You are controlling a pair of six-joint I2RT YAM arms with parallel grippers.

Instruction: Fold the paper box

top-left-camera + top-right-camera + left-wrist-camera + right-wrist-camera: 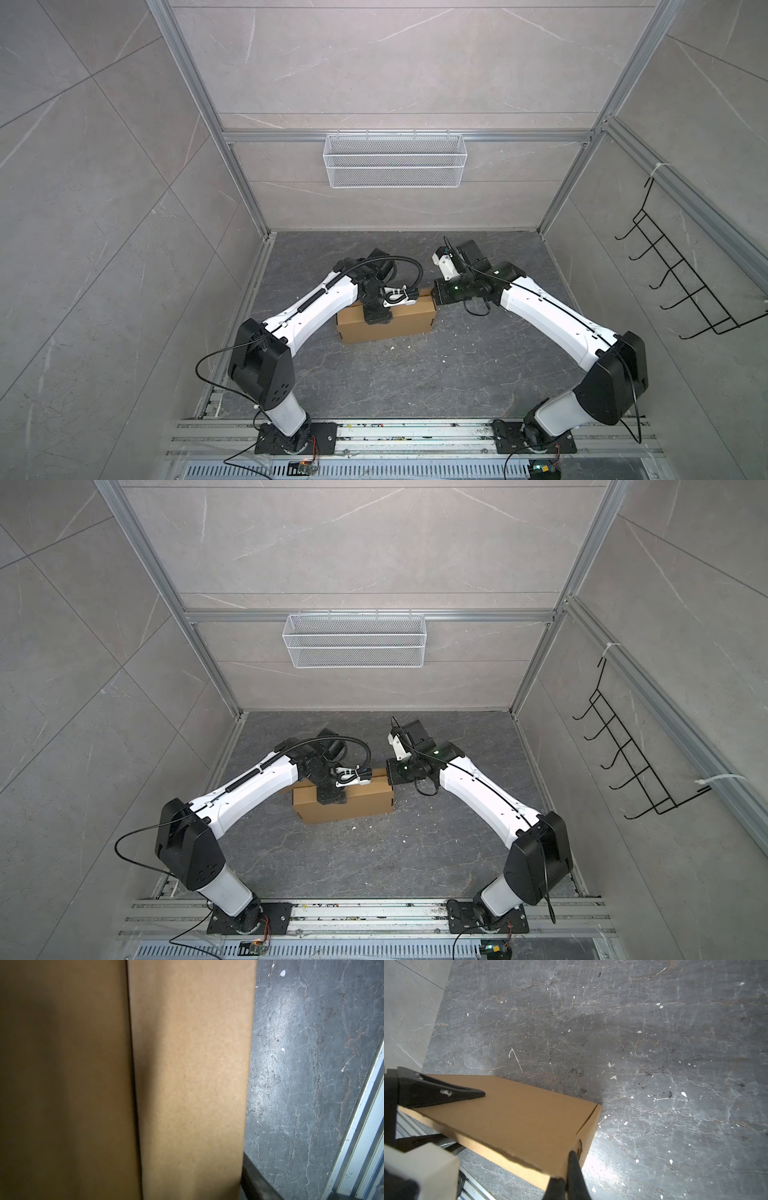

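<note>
The paper box [399, 326] [361, 802] is a closed brown cardboard mailer lying mid-table in both top views. My left gripper [377, 321] [331, 799] points down over its front long side. One black finger [446, 1093] lies on the lid and another dark finger [255, 1182] shows just past the cardboard [191, 1084], so the jaws stand apart, open. My right gripper [436, 304] [571, 1159] is shut with nothing in it. Its joined tips touch the corner of the box's [519, 1115] right end wall.
The dark stone table [415, 374] is strewn with small white crumbs. A white mesh basket [395, 160] hangs on the back wall and a black wire rack [685, 282] on the right wall. Aluminium rails [415, 436] run along the front edge.
</note>
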